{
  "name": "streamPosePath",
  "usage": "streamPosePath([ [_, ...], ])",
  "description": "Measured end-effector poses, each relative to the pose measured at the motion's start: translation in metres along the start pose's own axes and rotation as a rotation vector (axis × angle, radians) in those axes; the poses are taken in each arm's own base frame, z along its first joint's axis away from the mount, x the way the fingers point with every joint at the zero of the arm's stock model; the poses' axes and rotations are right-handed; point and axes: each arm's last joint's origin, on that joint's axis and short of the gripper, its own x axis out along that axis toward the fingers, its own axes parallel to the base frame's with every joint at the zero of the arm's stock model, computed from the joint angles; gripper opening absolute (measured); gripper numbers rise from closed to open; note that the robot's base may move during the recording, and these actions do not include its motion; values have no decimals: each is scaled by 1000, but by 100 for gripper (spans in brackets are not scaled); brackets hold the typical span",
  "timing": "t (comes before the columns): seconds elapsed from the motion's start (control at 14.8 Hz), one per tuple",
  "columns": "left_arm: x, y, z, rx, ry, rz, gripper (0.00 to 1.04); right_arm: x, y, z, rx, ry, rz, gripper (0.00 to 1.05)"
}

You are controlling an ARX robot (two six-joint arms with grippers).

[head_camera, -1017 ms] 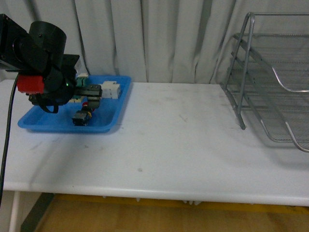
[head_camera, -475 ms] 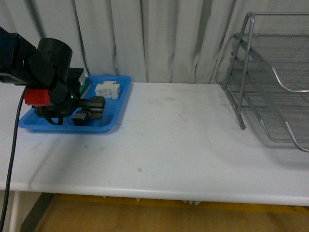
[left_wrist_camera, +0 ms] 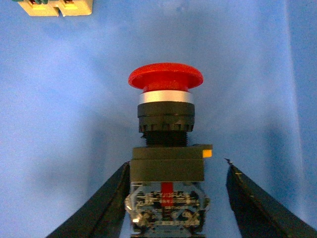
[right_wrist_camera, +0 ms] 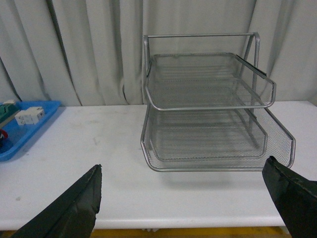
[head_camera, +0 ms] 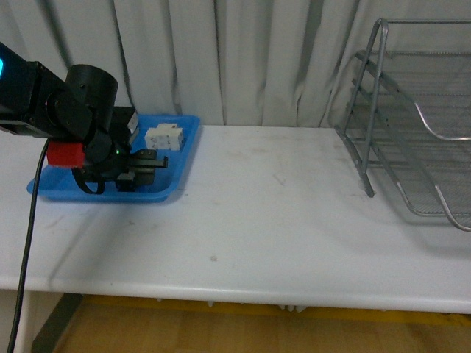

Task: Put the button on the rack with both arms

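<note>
2 claws apart.
Over a blue plastic tray (left_wrist_camera: pixel 59 109), the left claw (left_wrist_camera: pixel 176 171) straddles the red-capped black push button (left_wrist_camera: pixel 166 84); the right claw (right_wrist_camera: pixel 182 166) faces the silver wire-mesh rack (right_wrist_camera: pixel 208 99).

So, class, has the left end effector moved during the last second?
Yes. The left end effector has dropped from level with the white block to the blue tray's near side.

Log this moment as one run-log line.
phase: pre-grasp | left gripper: open, straddling button in blue tray | right gripper: open, facing rack | button on rack: no
</note>
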Motion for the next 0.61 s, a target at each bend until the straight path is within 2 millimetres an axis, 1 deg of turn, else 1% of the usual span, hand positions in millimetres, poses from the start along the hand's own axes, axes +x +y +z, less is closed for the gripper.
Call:
streamPosePath([
  [0.07, 1, 0, -5, 1, 8, -1, 44, 0, 0, 0, 0, 0, 0, 98],
  [0.14, -4, 0, -6, 2, -3, -7, 38, 0, 0, 0, 0, 0, 0, 98],
  [0.2, -10, 0, -7, 4, -6, -12, 37, 0, 0, 0, 0, 0, 0, 98],
  [0.34, -34, 2, -2, 15, -63, -32, 37, 0, 0, 0, 0, 0, 0, 98],
  [0.41, -53, 5, 4, 10, -103, -45, 37, 0, 0, 0, 0, 0, 0, 98],
  [0.47, -80, 9, 10, 2, -168, -69, 37, 0, 0, 0, 0, 0, 0, 98],
  [0.54, -108, 13, 12, -17, -216, -86, 37, 0, 0, 0, 0, 0, 0, 98],
  [0.61, -133, 17, 10, -24, -259, -102, 37, 0, 0, 0, 0, 0, 0, 98],
])
